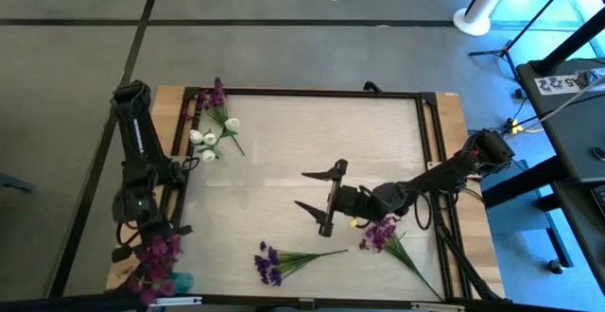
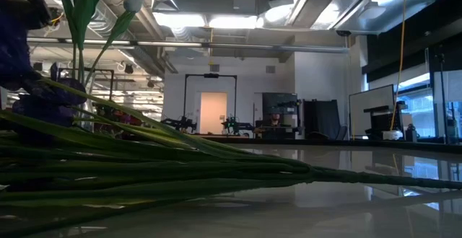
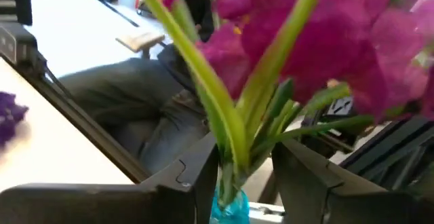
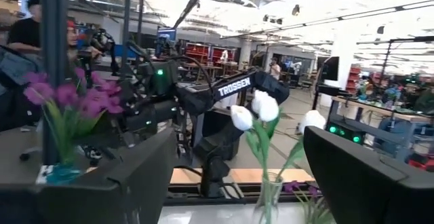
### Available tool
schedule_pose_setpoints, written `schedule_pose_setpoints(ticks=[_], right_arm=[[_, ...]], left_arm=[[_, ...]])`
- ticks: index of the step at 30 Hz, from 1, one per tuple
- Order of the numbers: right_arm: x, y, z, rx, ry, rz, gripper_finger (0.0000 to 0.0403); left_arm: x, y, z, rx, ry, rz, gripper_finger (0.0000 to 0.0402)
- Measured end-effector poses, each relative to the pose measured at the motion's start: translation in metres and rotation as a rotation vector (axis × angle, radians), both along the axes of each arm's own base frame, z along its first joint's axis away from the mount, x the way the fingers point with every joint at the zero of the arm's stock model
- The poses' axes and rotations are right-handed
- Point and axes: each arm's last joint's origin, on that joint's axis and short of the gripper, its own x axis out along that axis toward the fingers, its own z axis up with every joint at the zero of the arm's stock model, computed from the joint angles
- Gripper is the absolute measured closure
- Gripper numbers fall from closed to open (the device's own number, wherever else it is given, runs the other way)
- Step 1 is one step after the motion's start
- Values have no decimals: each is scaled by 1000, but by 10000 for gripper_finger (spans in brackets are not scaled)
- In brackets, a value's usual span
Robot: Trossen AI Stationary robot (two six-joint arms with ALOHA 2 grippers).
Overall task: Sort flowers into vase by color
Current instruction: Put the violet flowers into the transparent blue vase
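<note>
The left hand hung over the near left corner of the pale wooden bench, its dark fingers parted on either side of the green stems of a magenta flower bunch that stood in a small blue-tinted glass vase; the stems ran between the fingers, and whether they touched them could not be told. The right hand rested out over the middle of the bench with its fingers spread wide and nothing between them. A second clear vase near the far left corner held white-budded flowers, with a purple sprig lying just beside them. A loose purple-blossomed sprig with a long green stem lay near the front edge, and another magenta sprig lay close to the right arm, apart from the first. In the low view, long green stems crossed the bench close to the camera
</note>
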Motion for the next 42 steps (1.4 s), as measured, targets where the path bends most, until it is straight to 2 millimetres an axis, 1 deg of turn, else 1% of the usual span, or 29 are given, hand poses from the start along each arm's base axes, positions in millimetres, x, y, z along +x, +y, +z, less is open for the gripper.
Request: schedule_pose_setpoints(ticks=[4, 7, 13, 16, 20, 26, 28, 31, 35, 38, 40, 42], right_arm=[[5, -9, -3, -1, 30, -18, 84], [8, -15, -4, -2, 39, -15, 84], [9, -17, -4, -32, 42, -5, 84], [8, -16, -4, -58, 47, -7, 84], [9, -16, -6, -66, 59, -8, 84], [10, -16, -13, -83, 137, -4, 84], [10, -15, -19, -83, 184, 1, 84], [15, -11, -33, -102, 254, 62, 84], [24, -2, -59, -58, 320, 179, 84], [35, 5, -80, -14, 452, 227, 84], [43, 9, -94, 19, 576, 254, 84], [52, 15, -104, 53, 687, 288, 84]], left_arm=[[-3, 6, 3, -30, 54, -38, 270], [-5, 11, 3, -34, 113, -24, 270], [-9, 25, 2, -18, 264, 24, 269], [-10, 30, 15, -4, 340, 62, 269], [-11, 37, 33, 50, 387, 124, 269], [-11, 56, 59, 160, 364, 301, 269], [-12, 61, 67, 166, 353, 333, 269], [-11, 64, 81, 138, 314, 337, 269], [-7, 63, 104, 102, 154, 329, 269], [-5, 67, 122, 79, 42, 363, 269], [-3, 70, 134, 72, -26, 408, 269], [-1, 73, 146, 66, -81, 462, 269]])
